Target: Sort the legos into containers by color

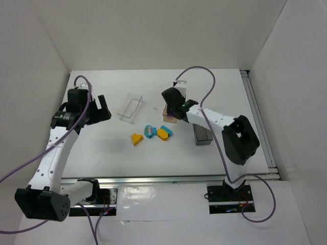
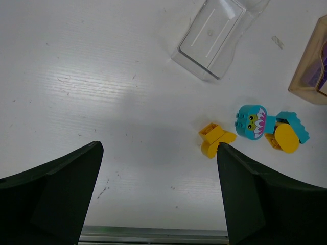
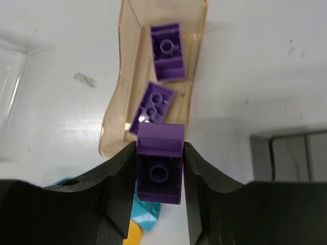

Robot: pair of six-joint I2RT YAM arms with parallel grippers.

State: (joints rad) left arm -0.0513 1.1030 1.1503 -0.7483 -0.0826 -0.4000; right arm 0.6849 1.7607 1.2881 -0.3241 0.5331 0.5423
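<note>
My right gripper (image 3: pixel 159 168) is shut on a purple brick (image 3: pixel 159 162), held above the near end of the tan tray (image 3: pixel 127 61), which holds two purple bricks (image 3: pixel 167 44). From above the right gripper (image 1: pixel 176 109) hovers over that tan tray (image 1: pixel 167 118). A yellow brick (image 1: pixel 136 139), a teal speckled brick (image 1: pixel 148 131) and a yellow-and-teal brick (image 1: pixel 164 133) lie on the table in the middle. My left gripper (image 1: pixel 99 109) is open and empty at the left; its wrist view shows the yellow brick (image 2: pixel 214 139) beside its right finger. The clear tray (image 1: pixel 130 107) is empty.
The dark grey tray (image 1: pixel 203 136) stands right of the bricks, under my right arm. White walls enclose the table at the back and sides. A metal rail (image 1: pixel 168 179) runs along the near edge.
</note>
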